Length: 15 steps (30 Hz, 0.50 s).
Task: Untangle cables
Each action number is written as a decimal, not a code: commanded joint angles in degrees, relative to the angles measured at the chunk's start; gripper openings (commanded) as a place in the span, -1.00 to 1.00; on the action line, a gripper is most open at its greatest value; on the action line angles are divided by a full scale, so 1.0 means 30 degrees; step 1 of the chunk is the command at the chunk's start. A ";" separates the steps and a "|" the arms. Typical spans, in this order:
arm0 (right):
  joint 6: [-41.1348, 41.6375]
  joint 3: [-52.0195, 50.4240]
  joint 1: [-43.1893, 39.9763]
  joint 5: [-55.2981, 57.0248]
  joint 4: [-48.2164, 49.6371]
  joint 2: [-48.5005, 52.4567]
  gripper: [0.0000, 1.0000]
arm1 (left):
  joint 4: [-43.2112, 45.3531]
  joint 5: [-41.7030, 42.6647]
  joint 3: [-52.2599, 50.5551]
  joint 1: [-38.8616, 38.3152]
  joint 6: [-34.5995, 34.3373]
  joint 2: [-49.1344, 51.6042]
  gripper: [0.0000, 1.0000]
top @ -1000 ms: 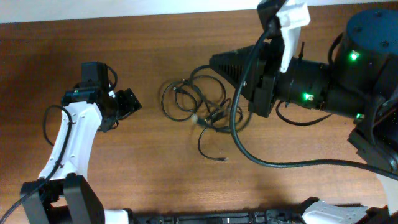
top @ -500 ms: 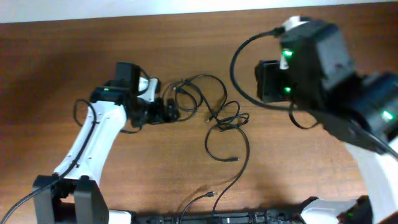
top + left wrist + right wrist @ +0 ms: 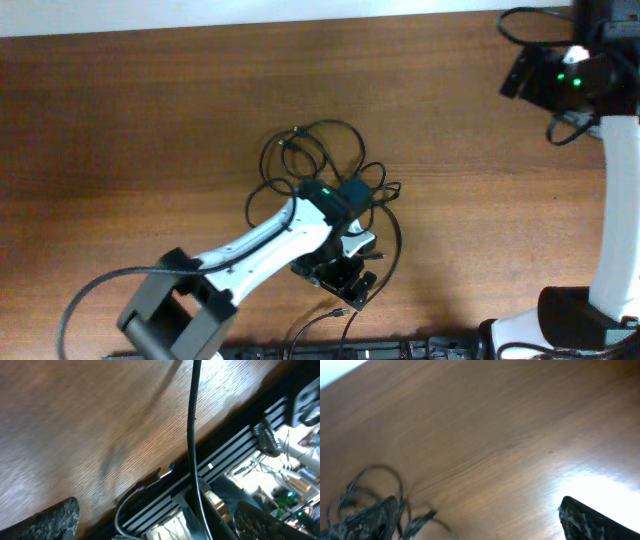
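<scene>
Presently the cables point(image 3: 322, 165) lie in a loose knot near the middle of the table point(image 3: 120, 130): thin black cords, limp, overlapping in several round loops, with one strand trailing from the knot toward the front edge. Left gripper point(image 3: 345, 283) hangs low over that trailing strand, close to the front edge, the white arm reaching diagonally across the table to get there. In the left wrist view the fingers point(image 3: 47, 520) sit in the two lower corners, spread wide, with the strand point(image 3: 192, 435) running straight down between them and over the table edge; nothing is pinched. Likely reason for the spot: a free tail is easier to take than the dense knot. Right gripper point(image 3: 472, 517) is still moving toward the far right corner, well apart from the cords, jaws spread wide and empty, probably to keep out of the left arm's way. From its wrist view the knot shows only at lower left. Table surface is brown wood grain, smooth, with a bright glare patch.
</scene>
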 commanded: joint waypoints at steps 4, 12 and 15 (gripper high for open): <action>0.0153 -0.0029 -0.3002 0.0940 -0.0015 -0.0226 1.00 | 0.0000 0.1632 0.0058 -0.2463 -0.0379 0.2004 0.78; 0.0153 -0.0022 -0.2973 0.0940 -0.0015 -0.0226 0.99 | 0.0619 0.1625 0.0029 -0.3067 -0.1639 0.2004 0.19; 0.0153 -0.0029 -0.2973 0.0940 -0.0015 -0.0226 1.00 | 0.0641 0.2193 -0.0561 -0.3067 -0.1945 0.2004 0.24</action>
